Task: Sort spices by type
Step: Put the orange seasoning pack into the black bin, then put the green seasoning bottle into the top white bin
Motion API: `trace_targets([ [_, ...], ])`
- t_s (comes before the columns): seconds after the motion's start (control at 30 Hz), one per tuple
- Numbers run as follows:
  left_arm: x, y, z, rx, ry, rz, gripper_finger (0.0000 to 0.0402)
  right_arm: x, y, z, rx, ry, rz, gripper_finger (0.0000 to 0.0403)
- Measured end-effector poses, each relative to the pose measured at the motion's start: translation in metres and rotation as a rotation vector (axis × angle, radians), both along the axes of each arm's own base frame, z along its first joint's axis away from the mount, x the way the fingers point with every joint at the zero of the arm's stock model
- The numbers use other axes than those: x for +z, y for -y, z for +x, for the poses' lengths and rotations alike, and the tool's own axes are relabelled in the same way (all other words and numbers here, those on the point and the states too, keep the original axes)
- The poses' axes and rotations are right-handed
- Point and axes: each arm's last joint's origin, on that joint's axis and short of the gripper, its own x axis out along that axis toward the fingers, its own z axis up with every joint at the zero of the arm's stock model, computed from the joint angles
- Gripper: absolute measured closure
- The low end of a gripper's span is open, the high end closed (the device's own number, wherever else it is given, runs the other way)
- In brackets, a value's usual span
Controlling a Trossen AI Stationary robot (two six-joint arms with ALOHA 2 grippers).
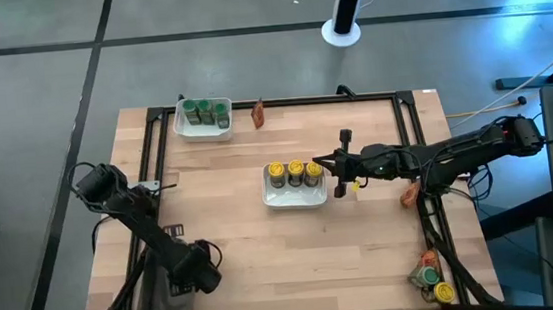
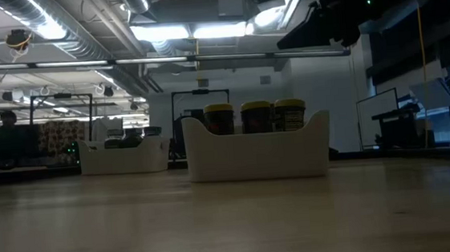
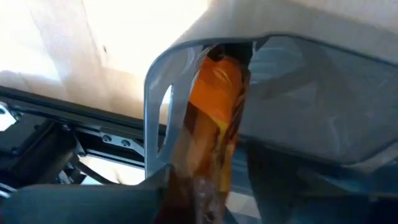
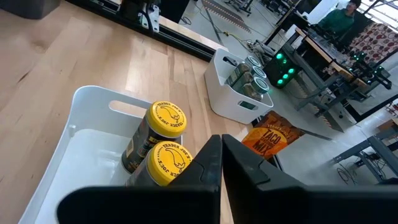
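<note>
I judge the sort well along: three yellow-lidded jars (image 1: 294,172) fill the middle tray (image 1: 296,200), green-lidded jars (image 1: 204,111) the far tray (image 1: 201,132), while my left gripper (image 3: 205,199) holds an orange packet (image 3: 214,112), my right gripper (image 4: 222,163) hovers closed and empty, and stragglers (image 1: 431,277) wait at the counter (image 1: 245,248) corner.

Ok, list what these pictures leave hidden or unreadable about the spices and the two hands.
- Left hand: high view, open or shut unreadable over the grey tub; left wrist view is filled by an orange packet.
- Third yellow-lidded jar: right wrist view, behind the right hand.
- Green-lidded jars' lower parts: low view, below the far tray wall.
</note>
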Motion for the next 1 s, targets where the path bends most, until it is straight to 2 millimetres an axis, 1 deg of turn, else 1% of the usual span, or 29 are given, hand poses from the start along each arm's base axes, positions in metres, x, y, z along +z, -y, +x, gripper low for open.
trace_targets([
  [0.1, 0.002, 0.001, 0.002, 0.016, 0.007, -0.001, 0.0255, 0.000, 0.000, 0.000, 0.000, 0.000, 0.000, 0.0389],
  [0.2, 0.007, 0.002, 0.005, 0.039, -0.001, -0.030, 0.0237, 0.000, 0.000, 0.000, 0.000, 0.001, 0.001, 0.0389],
  [0.33, 0.017, 0.000, 0.012, 0.076, -0.017, -0.063, 0.0230, 0.000, 0.000, 0.000, 0.000, 0.001, 0.001, 0.0389],
  [0.43, 0.029, -0.002, 0.016, 0.065, -0.036, -0.074, 0.0229, 0.000, 0.000, 0.000, 0.000, 0.000, 0.001, 0.0389],
  [0.57, 0.044, -0.010, 0.019, 0.058, -0.053, -0.028, 0.0229, 0.000, 0.000, 0.000, 0.000, 0.001, 0.001, 0.0389],
  [0.73, 0.064, -0.022, 0.027, 0.084, 0.074, -0.039, 0.0229, 0.000, 0.000, 0.000, 0.000, 0.000, 0.001, 0.0389],
  [0.8, 0.072, -0.031, 0.028, 0.109, 0.122, -0.020, 0.0229, 0.000, 0.000, 0.000, 0.000, 0.001, 0.001, 0.0389],
  [1.0, 0.100, -0.061, 0.027, 0.176, 0.347, 0.058, 0.0229, 0.000, 0.000, 0.000, 0.000, 0.001, 0.001, 0.0389],
])
